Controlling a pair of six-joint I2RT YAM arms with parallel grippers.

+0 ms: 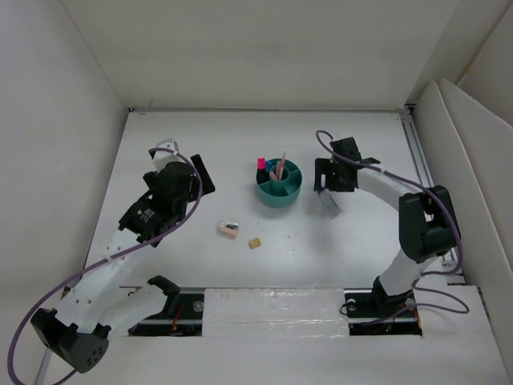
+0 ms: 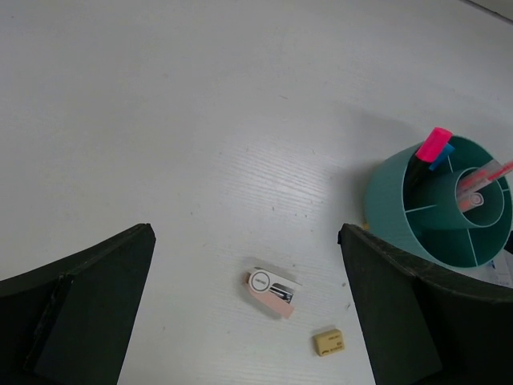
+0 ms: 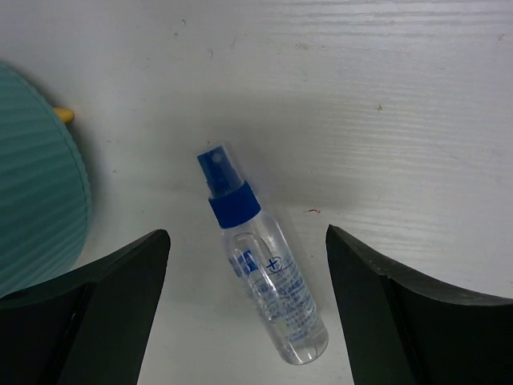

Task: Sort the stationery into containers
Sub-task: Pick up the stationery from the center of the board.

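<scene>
Fingers point(image 3: 120, 305) stood apart on both: right gripper point(image 3: 247, 237) astride the bottle point(image 3: 272, 285), left gripper point(image 2: 247, 234) framing eraser point(image 2: 271, 291) and tan block point(image 2: 329, 343), all unsorted; markers point(image 2: 435, 146) and pens point(image 2: 486, 172) sat in the organizer point(image 2: 399, 210).

We log the white-and-black jointed left arm point(image 1: 112, 261) and matching right arm point(image 1: 385, 188): white link shells, black joint housings, thin lilac cable point(image 1: 10, 351) along each; jaws matte black, flat-faced wedges.

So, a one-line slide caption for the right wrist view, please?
Open right gripper framing a clear spray bottle lying beside the teal organizer.
</scene>
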